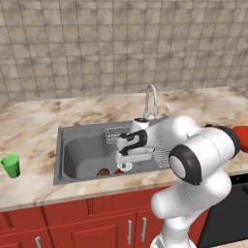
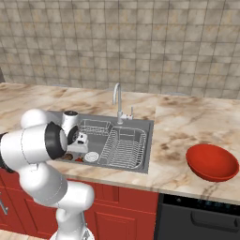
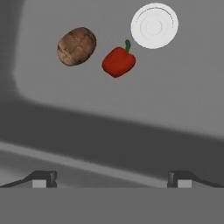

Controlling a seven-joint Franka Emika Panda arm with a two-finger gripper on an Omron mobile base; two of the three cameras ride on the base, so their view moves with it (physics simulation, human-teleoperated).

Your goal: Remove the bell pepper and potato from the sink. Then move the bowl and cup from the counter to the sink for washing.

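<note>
Potato and bell pepper lie near the sink drain.

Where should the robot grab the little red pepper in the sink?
Best guess: around the bell pepper's plump red body, coming straight down from above. It lies on its side on the flat sink floor, green stem pointing toward the round drain, so the stem is too thin to grip. The potato sits apart, leaving room for the open pincer.
</note>
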